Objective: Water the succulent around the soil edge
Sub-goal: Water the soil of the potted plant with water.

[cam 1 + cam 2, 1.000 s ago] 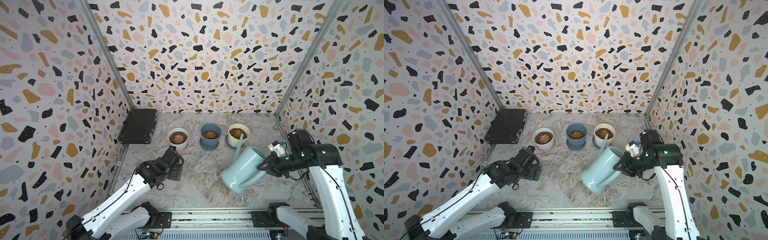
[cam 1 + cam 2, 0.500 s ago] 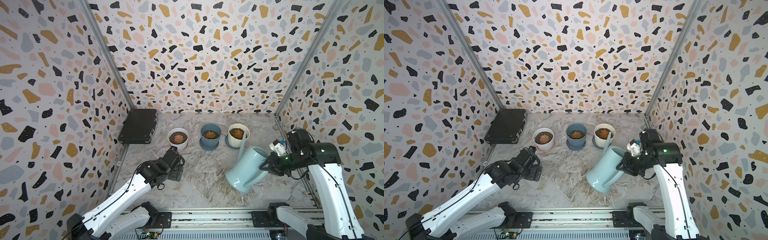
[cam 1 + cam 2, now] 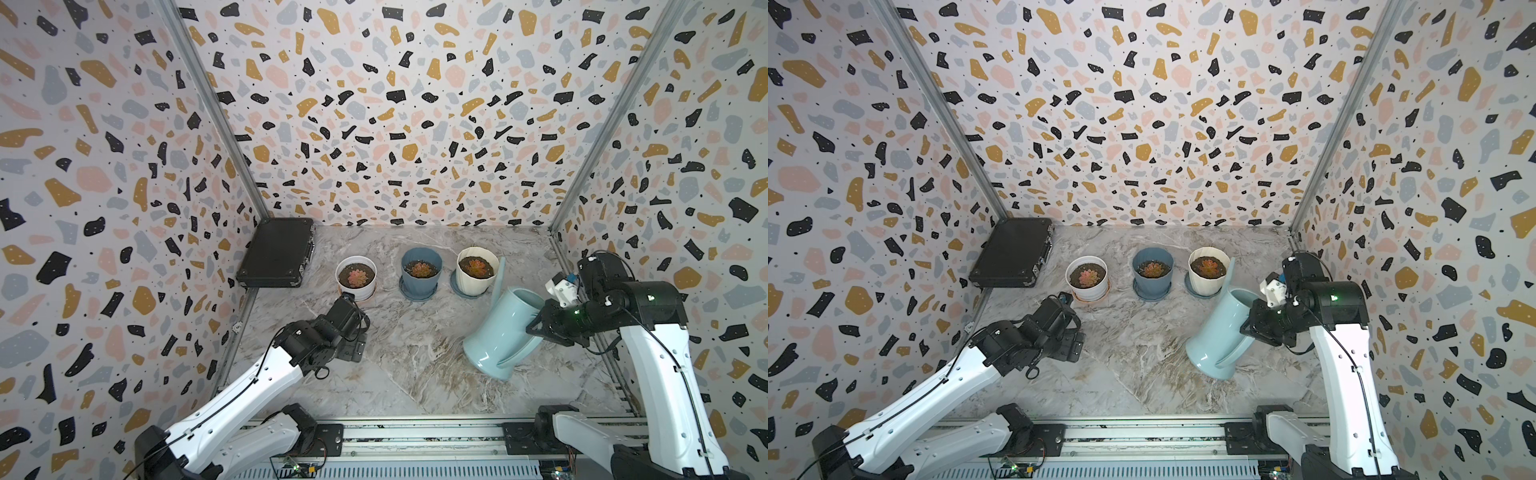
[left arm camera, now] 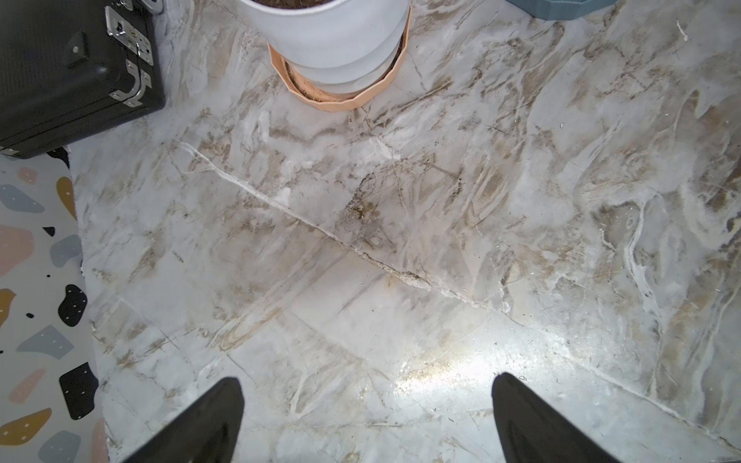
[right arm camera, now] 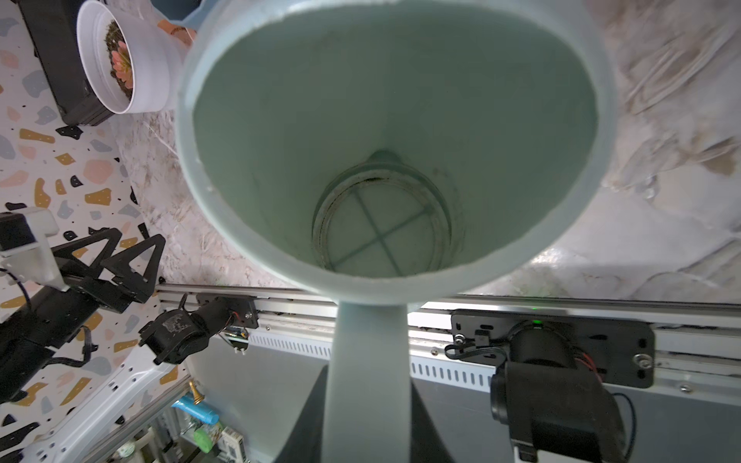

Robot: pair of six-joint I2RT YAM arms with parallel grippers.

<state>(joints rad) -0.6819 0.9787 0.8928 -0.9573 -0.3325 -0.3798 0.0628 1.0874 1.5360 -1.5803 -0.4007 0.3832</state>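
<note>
Black hard case (image 3: 277, 252) lies flat at the back-left corner of the marble-pattern tabletop (image 3: 407, 353), long side against the left wall; lid closed. Silver latches and a handle (image 4: 134, 86) show on its right edge in the left wrist view. In both top views the case sits just beside the leftmost pot, apart from it. Terrazzo-print panels (image 3: 395, 116) close the back and both sides. An aluminium rail (image 3: 1142, 436) runs along the front edge of the tabletop.
</note>
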